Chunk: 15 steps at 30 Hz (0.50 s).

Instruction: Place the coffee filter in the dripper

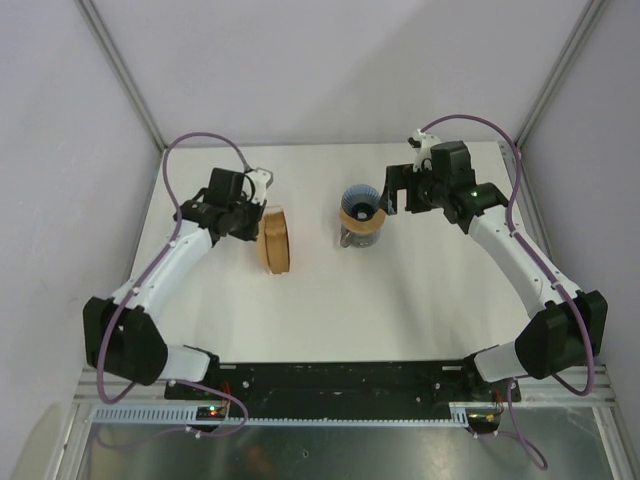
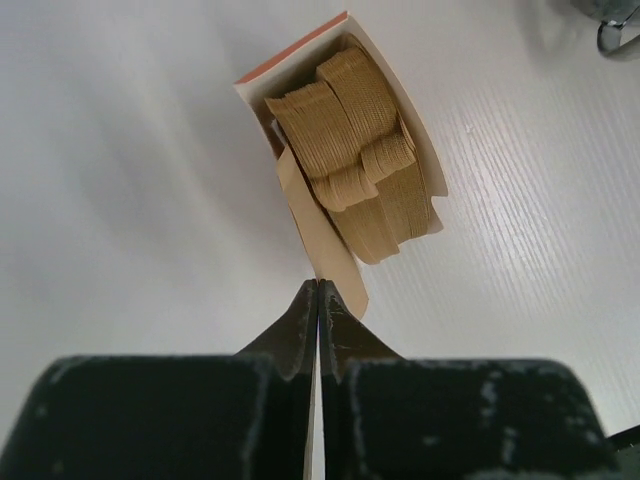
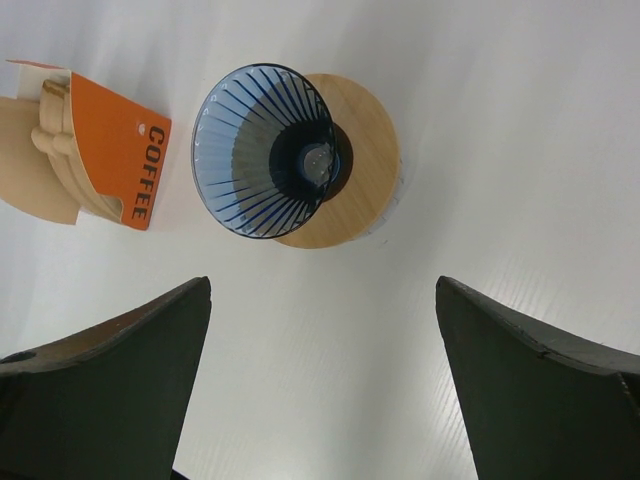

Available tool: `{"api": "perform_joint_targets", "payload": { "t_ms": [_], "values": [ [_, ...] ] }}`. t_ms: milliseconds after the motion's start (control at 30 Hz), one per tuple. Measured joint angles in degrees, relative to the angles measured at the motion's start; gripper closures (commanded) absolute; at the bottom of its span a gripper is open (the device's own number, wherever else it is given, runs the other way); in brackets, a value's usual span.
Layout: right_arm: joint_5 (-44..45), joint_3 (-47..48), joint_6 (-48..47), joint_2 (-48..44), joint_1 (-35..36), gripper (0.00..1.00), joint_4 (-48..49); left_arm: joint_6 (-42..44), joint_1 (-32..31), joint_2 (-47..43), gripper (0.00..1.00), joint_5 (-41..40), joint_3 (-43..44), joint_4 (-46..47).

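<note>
The coffee filter is a thin pale-brown sheet at the front of the stack of filters. My left gripper is shut on its upper edge, and the sheet still leans against the stack. In the top view the left gripper sits at the stack's far end. The dripper, a blue ribbed cone with a tan wooden collar, stands mid-table and holds nothing. It also shows in the top view. My right gripper is open and empty, just right of the dripper, and in the top view too.
The filter stack sits in a carton with an orange side reading COFFEE, left of the dripper. A clear grey glass vessel stands under the dripper. Grey enclosure walls rise at the left, back and right.
</note>
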Motion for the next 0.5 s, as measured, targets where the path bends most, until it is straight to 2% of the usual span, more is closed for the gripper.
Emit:
{"api": "perform_joint_targets", "payload": {
  "t_ms": [267,500],
  "values": [
    [-2.51,0.0,-0.92,-0.04,0.61,0.01,0.59,0.85,-0.04,-4.13,1.0,-1.01,1.79,-3.45],
    [-6.25,-0.09,-4.57,-1.31,4.9,0.01,3.48,2.6,-0.04,-4.46,1.0,2.38,11.43,-9.11]
  ]
}}
